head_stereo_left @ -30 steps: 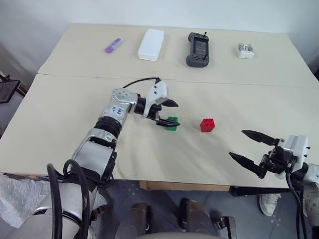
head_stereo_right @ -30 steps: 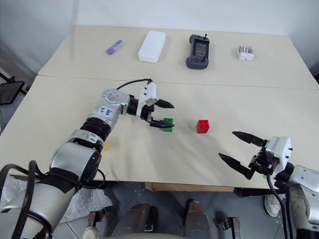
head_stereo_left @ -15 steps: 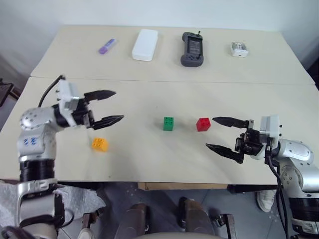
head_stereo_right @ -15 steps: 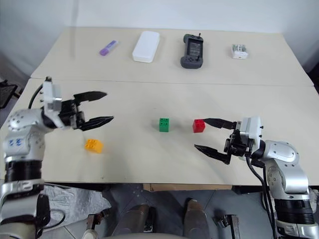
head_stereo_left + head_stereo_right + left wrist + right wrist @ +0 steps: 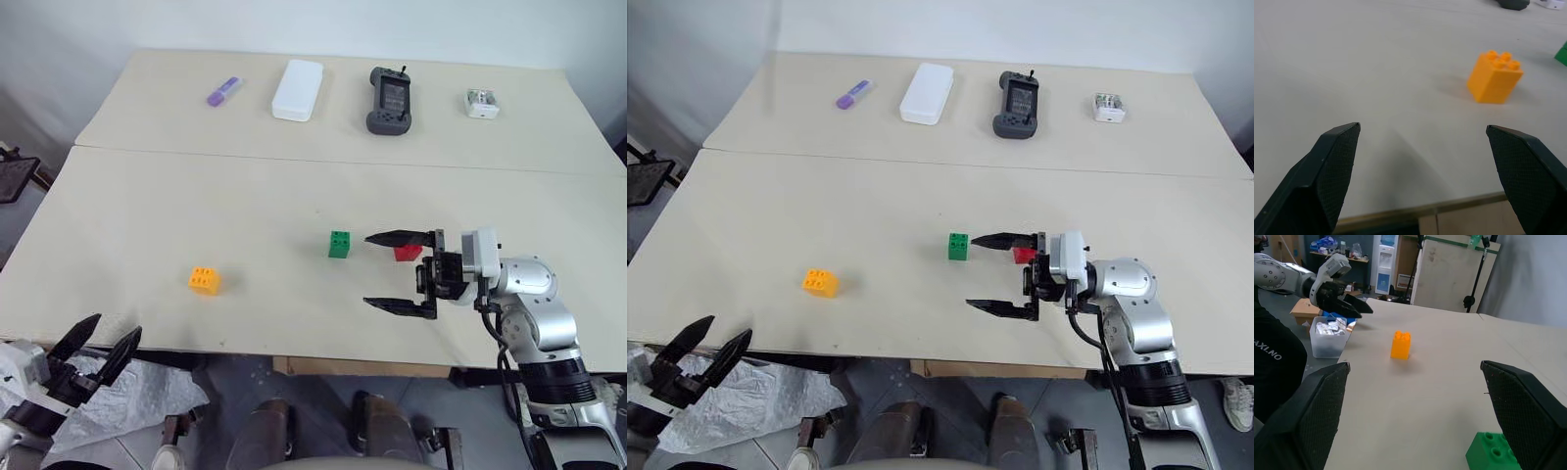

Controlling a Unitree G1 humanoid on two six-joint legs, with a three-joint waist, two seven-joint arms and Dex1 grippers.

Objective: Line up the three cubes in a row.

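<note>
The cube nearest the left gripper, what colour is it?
Orange-yellow cube with a studded top; it shows best in the left wrist view.

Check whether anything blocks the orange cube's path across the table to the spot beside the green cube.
Nothing visible does. The orange cube sits alone, and the bare table stretches from it to the green cube. The open left gripper hangs off the table's near edge.

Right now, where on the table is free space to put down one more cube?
Bare: between the orange cube and the green cube. Crowded: around the red cube, where the open right gripper hovers.
</note>
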